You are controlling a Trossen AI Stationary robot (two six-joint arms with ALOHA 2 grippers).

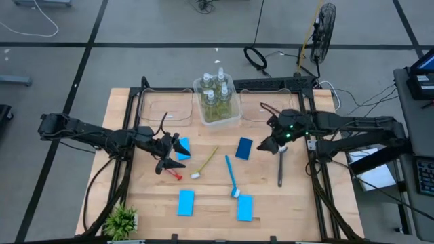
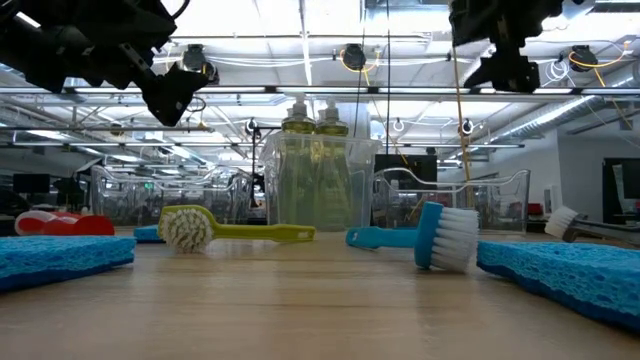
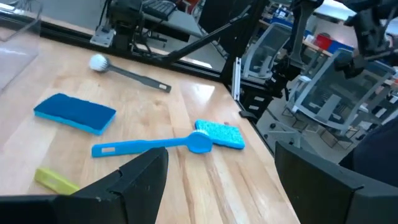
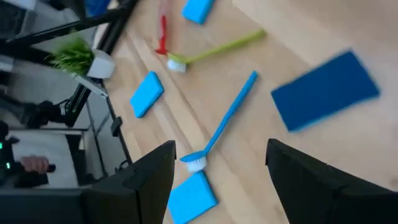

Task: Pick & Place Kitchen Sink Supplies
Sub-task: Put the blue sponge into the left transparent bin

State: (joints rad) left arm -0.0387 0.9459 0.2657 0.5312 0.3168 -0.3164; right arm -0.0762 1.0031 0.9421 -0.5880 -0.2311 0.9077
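Several pump bottles [image 1: 217, 95] of yellow-green liquid stand in a clear bin [image 1: 234, 116] at the far middle of the table. Blue sponges lie flat on the wood: [image 1: 182, 149], [image 1: 244, 148], [image 1: 186, 202], [image 1: 245, 207]. A red brush [image 1: 173, 173], a yellow-green brush [image 1: 205, 163], a blue brush [image 1: 232, 176] and a dark grey brush [image 1: 281, 166] lie between them. My left gripper [image 1: 165, 154] hangs open above the table beside the left sponge. My right gripper [image 1: 268, 144] is open and raised, between the right sponge and the grey brush.
Two more clear bins, one [image 1: 163, 105] left and one [image 1: 285, 102] right of the bottle bin, stand along the far edge. A small green plant [image 1: 122, 220] sits at the near left corner. Bare wood shows in the near middle [image 1: 213, 210].
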